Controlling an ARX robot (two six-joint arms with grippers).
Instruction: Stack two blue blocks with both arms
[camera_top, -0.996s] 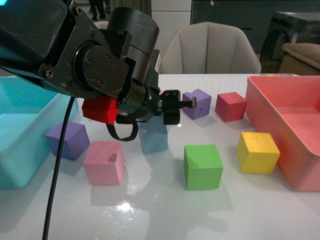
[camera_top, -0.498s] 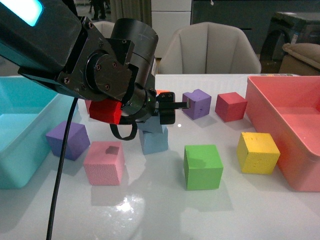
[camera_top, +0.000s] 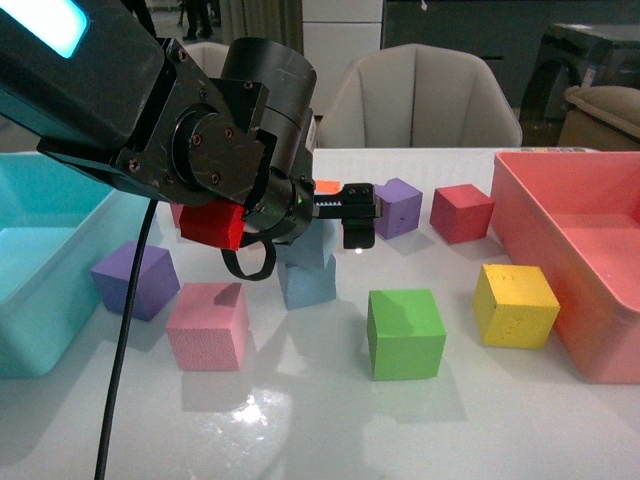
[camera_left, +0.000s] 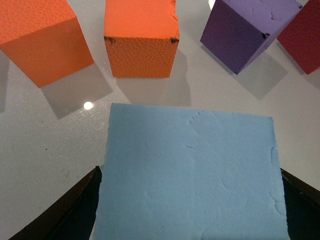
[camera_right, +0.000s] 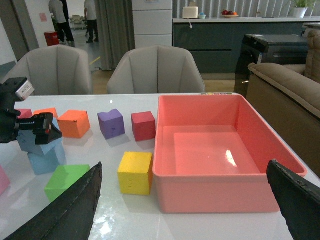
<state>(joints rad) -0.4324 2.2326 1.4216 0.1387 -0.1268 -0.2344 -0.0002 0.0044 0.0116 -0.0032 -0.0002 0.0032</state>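
Left gripper (camera_top: 352, 212): open around the upper blue block (camera_left: 190, 175), which fills the span between its jaws in the left wrist view.
Lower blue block (camera_top: 308, 283): on the table (camera_top: 320, 420), directly beneath the jaws; the released block sits on it or just above it (contact cannot be told) and looks tilted in the right wrist view.
Right gripper: jaws spread, grasping nothing, well apart from both blocks.
Risk: the upper block, if tilted or off-centre, may slide off.
Risk: withdrawing with a jaw dragging foam may topple the stack into the purple block (camera_top: 398, 207) just beyond the jaws.
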